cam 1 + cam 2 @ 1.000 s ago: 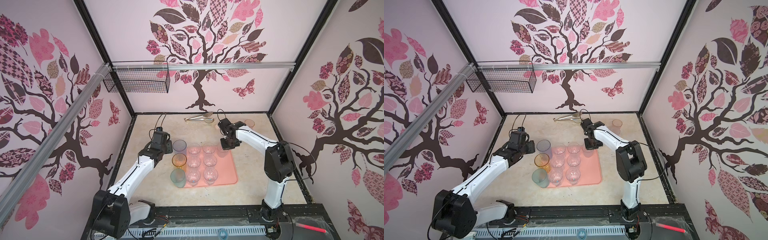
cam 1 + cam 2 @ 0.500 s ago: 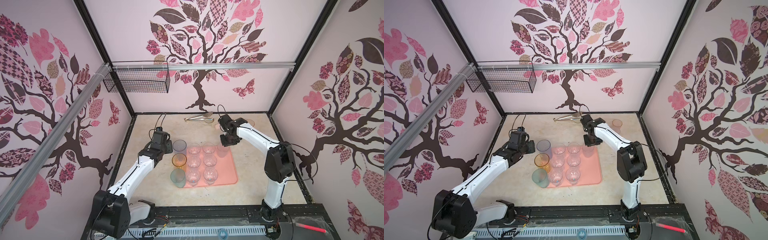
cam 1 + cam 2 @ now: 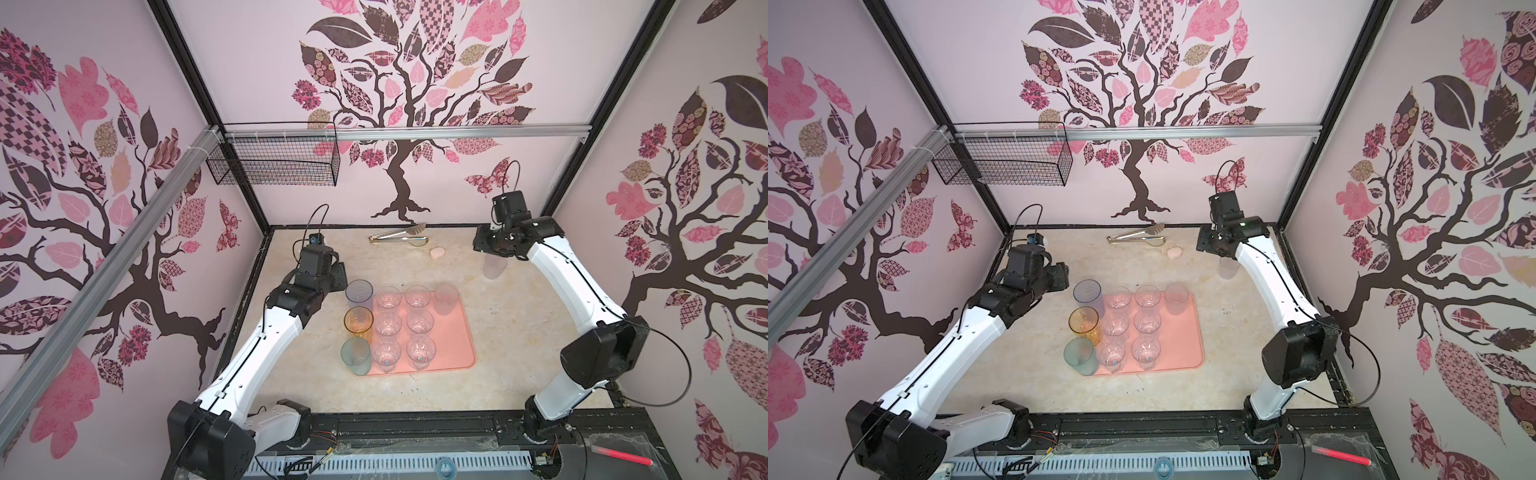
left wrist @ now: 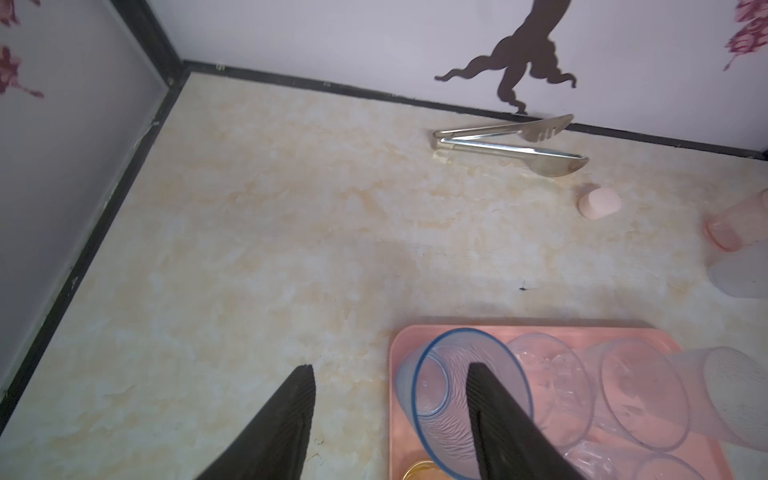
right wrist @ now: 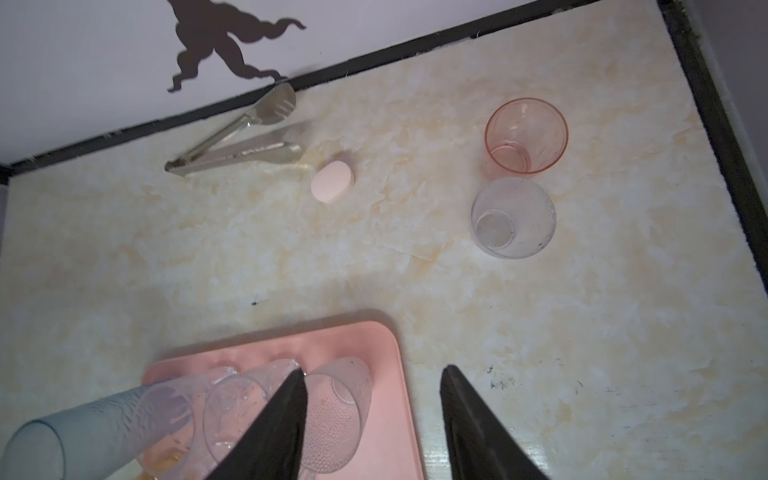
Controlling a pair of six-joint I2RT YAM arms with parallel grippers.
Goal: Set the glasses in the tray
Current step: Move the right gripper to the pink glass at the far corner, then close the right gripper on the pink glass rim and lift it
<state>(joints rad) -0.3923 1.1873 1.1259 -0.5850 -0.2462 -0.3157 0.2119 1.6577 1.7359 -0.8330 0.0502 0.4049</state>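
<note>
The salmon-pink tray [image 3: 457,345] [image 3: 1185,345] holds several glasses: blue [image 3: 359,292], amber [image 3: 358,319] and teal [image 3: 355,354] tumblers along its left edge, clear faceted ones in the middle, and a frosted one [image 3: 446,297] [image 5: 336,411] at its far right corner. Off the tray, a frosted glass [image 5: 513,216] [image 3: 493,266] and a pink glass [image 5: 525,135] stand near the back right. My right gripper [image 5: 372,372] [image 3: 481,245] hangs open and empty, high above the table. Beside the blue tumbler [image 4: 453,399], my left gripper [image 4: 390,369] [image 3: 338,276] is open and empty.
Metal tongs [image 3: 397,237] [image 5: 237,143] lie by the back wall, with a small pale pink blob [image 3: 436,252] [image 5: 332,182] next to them. A wire basket [image 3: 272,164] hangs on the back left wall. Black frame edges border the table.
My right gripper opened, letting go of the frosted glass at the tray's far right corner, then rose and drew back to the right. The left arm rose a little.
</note>
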